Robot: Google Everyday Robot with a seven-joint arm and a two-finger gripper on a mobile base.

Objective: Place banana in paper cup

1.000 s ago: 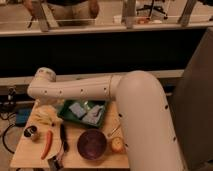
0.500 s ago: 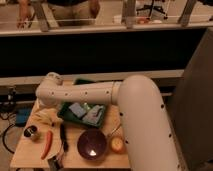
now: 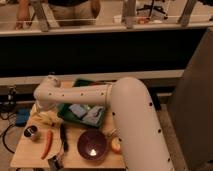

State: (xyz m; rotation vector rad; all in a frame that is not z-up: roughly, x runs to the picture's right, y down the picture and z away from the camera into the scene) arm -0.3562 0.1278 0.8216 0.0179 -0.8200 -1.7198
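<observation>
At the left end of the wooden table (image 3: 22, 156), you will find the banana (image 3: 44, 118), a small pale-yellow curved piece lying on the tabletop just left of the green tray (image 3: 65, 111). The white arm (image 3: 85, 95) reaches across the tray from the right, and its elbow joint bends down directly above the banana. The gripper (image 3: 41, 111) sits at the lower end of that joint, close over the banana; you cannot tell from this view whether it touches the fruit, because the arm hides the contact area. Below and left of the banana stands a small cup (image 3: 31, 132), near the banana but apart from it. A red chili pepper (image 3: 47, 142) lies in front of the banana, beside a dark utensil (image 3: 64, 140). Further right you see a dark purple bowl (image 3: 92, 145) and, just beside it, a round yellow-orange fruit (image 3: 116, 145). The tray holds pale packets (image 3: 86, 114).
</observation>
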